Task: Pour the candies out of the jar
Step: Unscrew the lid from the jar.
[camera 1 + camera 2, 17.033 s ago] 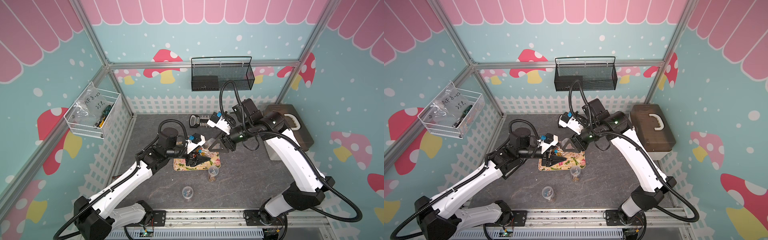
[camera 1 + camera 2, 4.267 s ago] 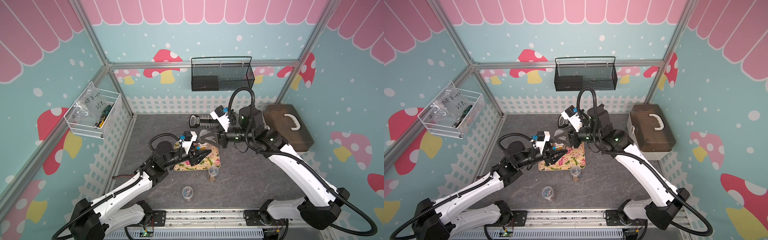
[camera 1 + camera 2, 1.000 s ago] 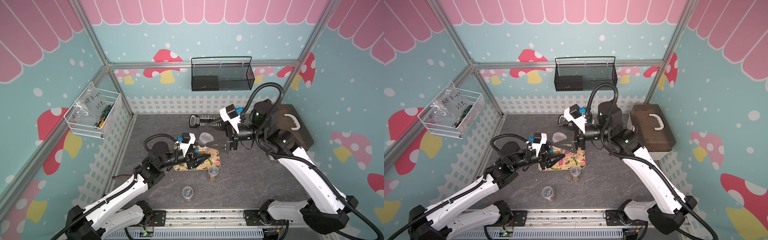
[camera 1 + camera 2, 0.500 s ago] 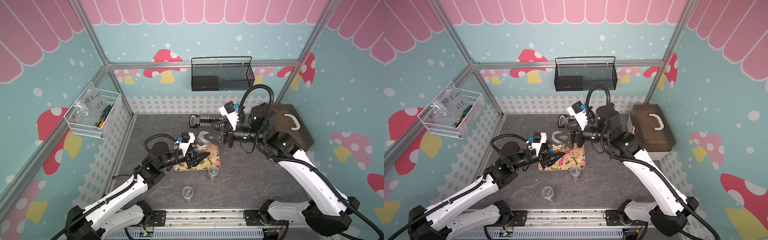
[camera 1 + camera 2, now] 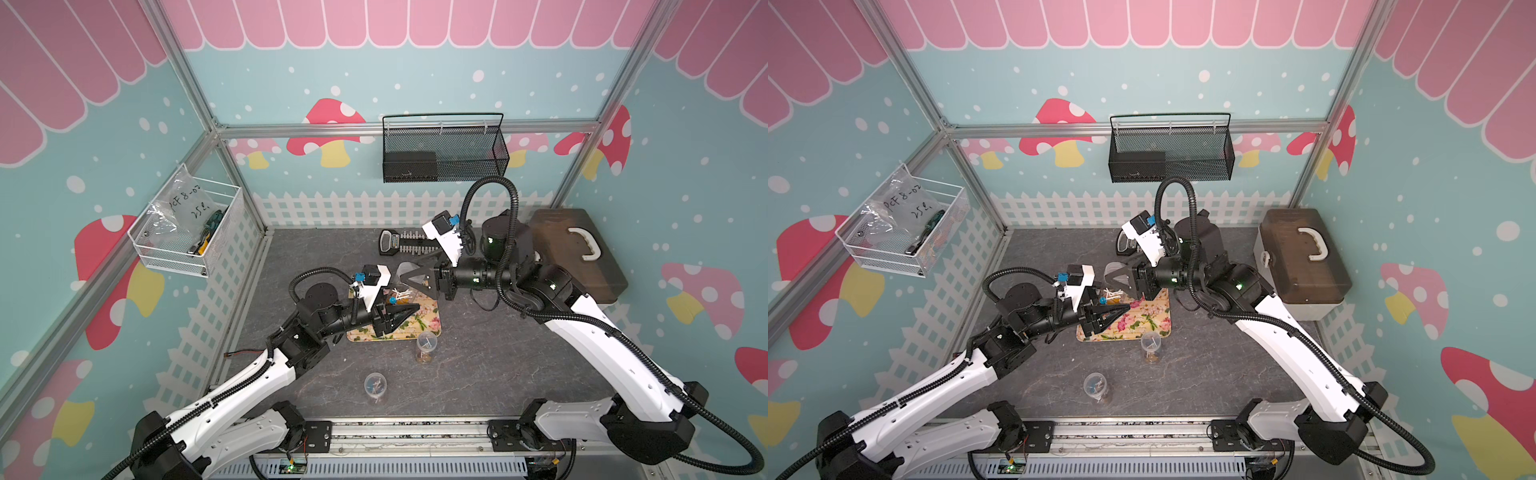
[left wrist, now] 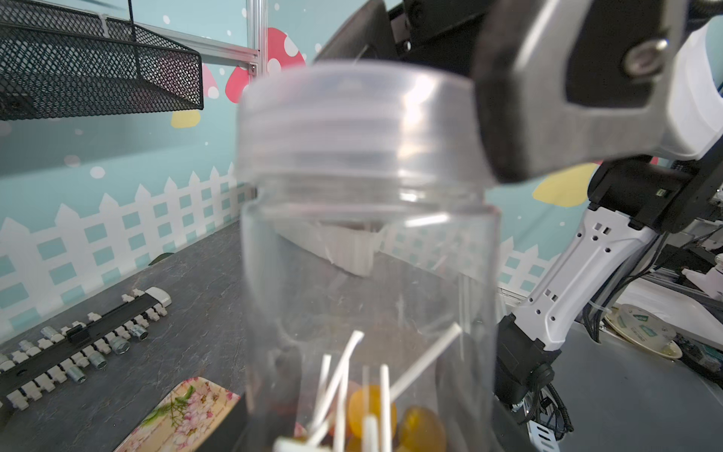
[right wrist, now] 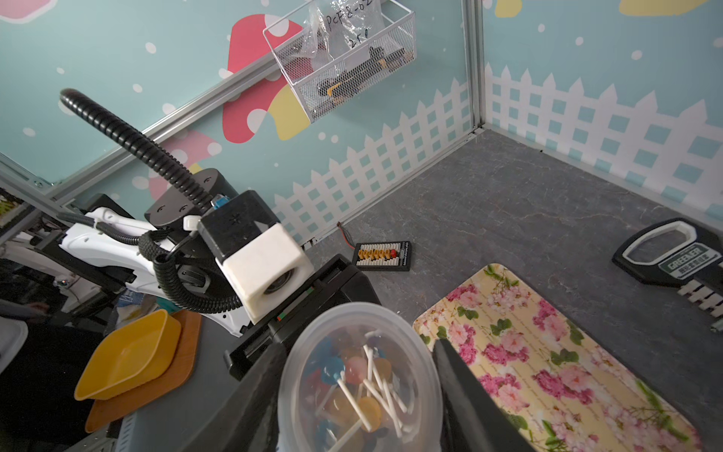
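A clear plastic jar [image 5: 398, 293] [image 5: 1111, 293] hangs tilted over the far middle of the floral tray [image 5: 424, 316], its base in my left gripper [image 5: 401, 313], which is shut on it. Candies [image 6: 375, 411] with orange heads and white sticks lie at its bottom. Its translucent lid [image 5: 405, 270] [image 6: 352, 125] is on. My right gripper [image 5: 409, 280] [image 7: 360, 346] reaches in from the right, and both black fingers [image 7: 461, 387] press the lid's [image 7: 360, 375] rim. Through the lid I see blue, pink and orange candies [image 7: 360, 387].
Two small clear cups [image 5: 427, 343] [image 5: 375, 384] stand on the grey tabletop in front of the tray. A black socket rail [image 5: 399, 245] lies behind it, a brown case [image 5: 577, 257] at the right. A small connector board [image 7: 381, 256] lies near the left wall.
My right gripper has swung left onto the jar's lid and its jaws have widened slightly around it. The left arm has kept the jar still.
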Robot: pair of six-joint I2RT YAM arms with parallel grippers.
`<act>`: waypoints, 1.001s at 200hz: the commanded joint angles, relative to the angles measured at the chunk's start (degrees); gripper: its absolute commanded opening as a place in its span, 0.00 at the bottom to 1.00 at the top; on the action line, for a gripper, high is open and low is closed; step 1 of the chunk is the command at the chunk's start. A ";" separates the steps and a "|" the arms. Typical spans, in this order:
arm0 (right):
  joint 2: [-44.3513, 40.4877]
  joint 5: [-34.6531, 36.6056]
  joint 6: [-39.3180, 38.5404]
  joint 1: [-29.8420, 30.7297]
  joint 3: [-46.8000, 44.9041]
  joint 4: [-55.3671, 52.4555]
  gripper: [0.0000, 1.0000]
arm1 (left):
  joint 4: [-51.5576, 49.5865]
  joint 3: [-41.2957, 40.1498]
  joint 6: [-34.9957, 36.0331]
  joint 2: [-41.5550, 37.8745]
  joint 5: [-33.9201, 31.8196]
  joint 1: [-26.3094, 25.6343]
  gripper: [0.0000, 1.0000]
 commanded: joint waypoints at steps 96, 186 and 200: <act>-1.03 -22.39 -26.79 -2.20 3.74 2.33 0.42 | -0.66 1.73 -0.58 -0.92 5.75 0.04 0.53; 0.00 -24.22 -28.01 -2.93 4.73 -1.34 0.44 | -0.72 1.04 -1.78 -2.65 5.96 -0.06 0.54; -0.03 -24.24 -27.59 -2.93 4.79 -1.34 0.44 | -0.41 1.04 -1.92 -2.61 5.93 -0.05 0.54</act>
